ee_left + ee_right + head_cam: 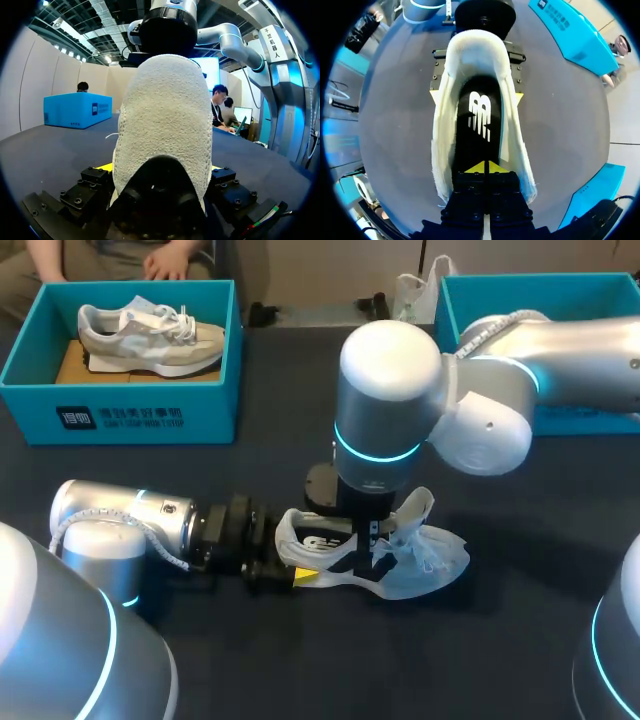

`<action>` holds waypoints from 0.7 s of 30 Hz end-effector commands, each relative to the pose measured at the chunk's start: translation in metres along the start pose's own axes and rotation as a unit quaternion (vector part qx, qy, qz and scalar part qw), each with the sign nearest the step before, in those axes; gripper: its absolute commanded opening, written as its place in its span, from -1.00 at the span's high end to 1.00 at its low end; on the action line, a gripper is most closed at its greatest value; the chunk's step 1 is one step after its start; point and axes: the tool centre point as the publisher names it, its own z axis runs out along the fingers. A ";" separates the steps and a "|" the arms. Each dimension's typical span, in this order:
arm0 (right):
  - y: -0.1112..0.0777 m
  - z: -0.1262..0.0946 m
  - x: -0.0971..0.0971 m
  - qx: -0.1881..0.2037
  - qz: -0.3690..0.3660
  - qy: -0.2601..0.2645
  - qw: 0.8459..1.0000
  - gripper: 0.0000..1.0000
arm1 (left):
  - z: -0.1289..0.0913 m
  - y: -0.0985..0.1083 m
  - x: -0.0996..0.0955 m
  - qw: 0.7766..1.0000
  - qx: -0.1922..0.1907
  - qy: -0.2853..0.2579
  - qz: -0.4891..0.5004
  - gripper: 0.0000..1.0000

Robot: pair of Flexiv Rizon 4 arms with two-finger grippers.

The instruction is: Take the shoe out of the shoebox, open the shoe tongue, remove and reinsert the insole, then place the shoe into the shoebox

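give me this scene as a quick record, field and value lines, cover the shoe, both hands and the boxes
shoe: white, upright on the table, out of its box
left hand: shut on the shoe's heel
right hand: shut, tips down above the insole
insole: black, lying inside the shoe
shoebox: blue, far left, holds a second shoe
other box: blue, far right

Bright, even overhead light falls across the dark desk [300,390]; a soft shadow pools around the white shoe [435,558], and pale glare sheens the rounded shell of the right arm [385,350].
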 end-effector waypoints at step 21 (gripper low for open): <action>-0.002 0.027 -0.008 0.003 -0.001 0.043 0.999 0.21 | 0.000 -0.001 0.001 1.000 -0.001 -0.002 0.000 1.00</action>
